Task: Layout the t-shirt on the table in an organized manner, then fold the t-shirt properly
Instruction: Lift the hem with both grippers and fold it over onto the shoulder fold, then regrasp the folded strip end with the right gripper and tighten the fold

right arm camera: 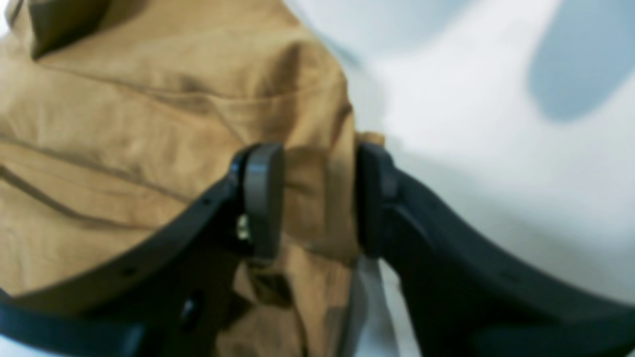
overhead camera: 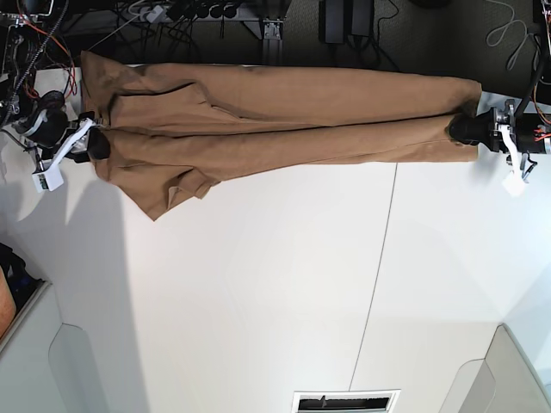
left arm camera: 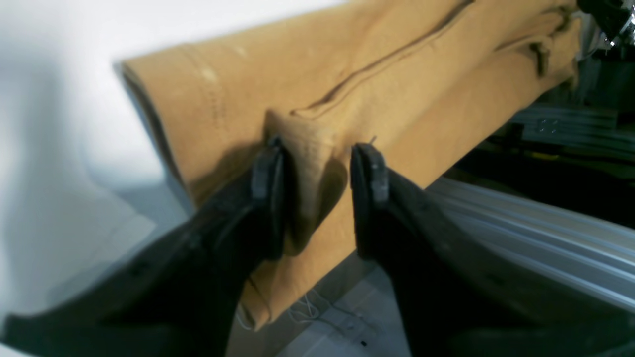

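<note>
A: Where's the t-shirt [overhead camera: 275, 116] now?

B: Stretched in a long band across the far edge of the counter [overhead camera: 258, 292], bunched lengthwise, with one end between each gripper.

A: And the grippers?

B: The left gripper [left arm camera: 317, 163] has its jaws apart with a fold of cloth standing between them; the right gripper [right arm camera: 317, 198] looks the same, parted around a bunched corner. Neither looks clamped tight.

A: So what makes this step go well?

B: I'd judge the shirt needs to settle flat; draw clear without snagging the folds, then spread the creases.

A: The surface?

B: White, smooth, a thin dark seam [overhead camera: 376, 284] running through it. Cables [overhead camera: 172, 13] and frame rails sit beyond the far edge.
</note>
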